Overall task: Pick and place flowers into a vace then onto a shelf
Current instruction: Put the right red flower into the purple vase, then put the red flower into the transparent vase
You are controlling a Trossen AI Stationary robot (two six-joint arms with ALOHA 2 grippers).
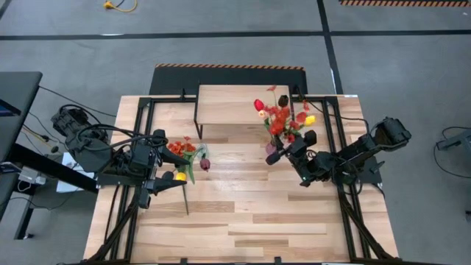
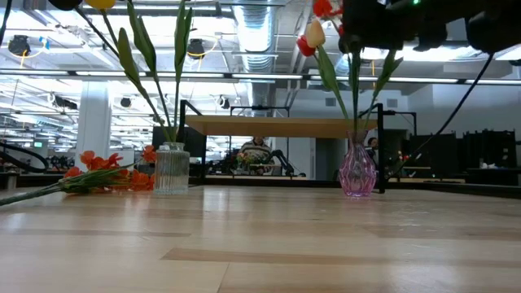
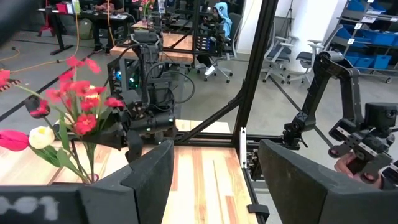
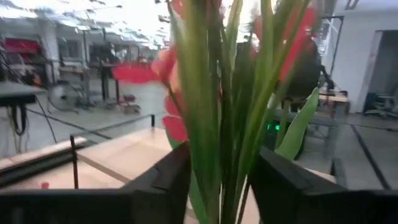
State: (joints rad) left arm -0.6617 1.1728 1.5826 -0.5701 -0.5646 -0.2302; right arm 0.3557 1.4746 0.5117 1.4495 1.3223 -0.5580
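A grey workshop floor surrounds the slatted wooden tabletop (image 1: pixel 243 213), with desks and office chairs in the room beyond. At the tabletop's far edge stands the shelf (image 1: pixel 234 103), a light plank on thin black legs, its top bare.

The left arm reaches in over the tabletop's left side, and its tool (image 1: pixel 163 179) hovers with the fingers parted and nothing between them. Just beside it a ribbed clear glass vase (image 2: pixel 171 168) holds a few tall stems, among them a dark maroon tulip (image 1: pixel 204 163) and a yellow one (image 1: pixel 180 177), and a loose spray of red-orange blossoms lies flat on the wood.

The right arm comes in from the right. Its tool (image 1: pixel 278 153) sits at the bunch in the pink glass vase (image 2: pixel 357 172), which stands just in front of the shelf's right end. In the right wrist view the green stems (image 4: pixel 221 124) rise between its two fingers (image 4: pixel 161 180), which stand apart on either side of them rather than pinching.
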